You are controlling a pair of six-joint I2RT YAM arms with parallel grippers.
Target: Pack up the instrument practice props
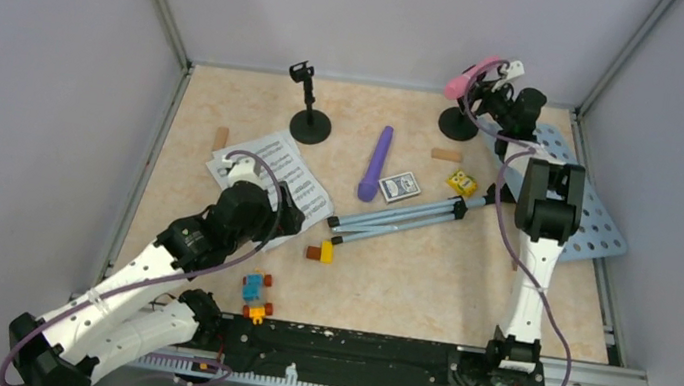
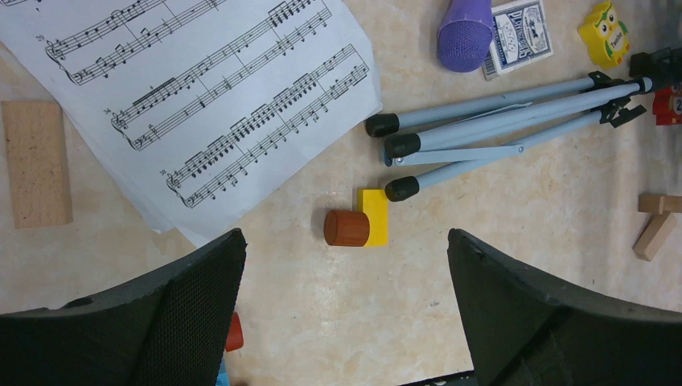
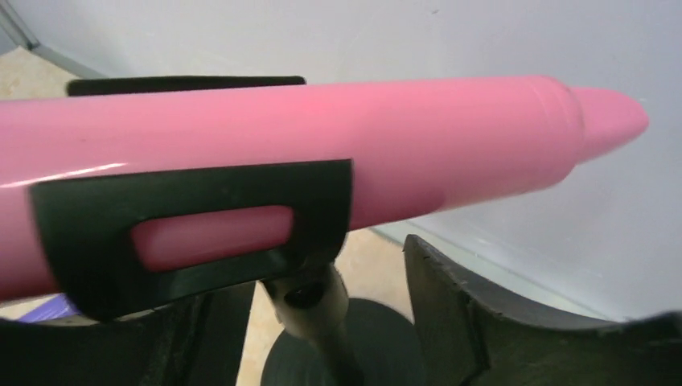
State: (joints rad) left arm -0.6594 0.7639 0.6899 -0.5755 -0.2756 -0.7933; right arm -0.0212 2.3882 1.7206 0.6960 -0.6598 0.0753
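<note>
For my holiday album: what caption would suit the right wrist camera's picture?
Pink toy microphone clipped in its black holder, the open right gripper straddling the holder below.

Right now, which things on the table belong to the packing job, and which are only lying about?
To pack: music desk, tripod legs, sheet-music pages, purple microphone, pink microphone, two mic holders.
Lying about: card box, wooden blocks, toy bricks.

Sheets (image 2: 201,104): white, black staves and notes
Legs (image 2: 499,121): pale blue, black tips
Desk (image 1: 605,230): pale blue, dotted with holes
Clipped mic (image 3: 362,129): glossy pink
Clip (image 3: 322,201): black
Lying mic (image 2: 465,32): purple
Card box (image 2: 521,32): white, blue print, perhaps scrollwork
Table (image 2: 523,241): beige marbling
</note>
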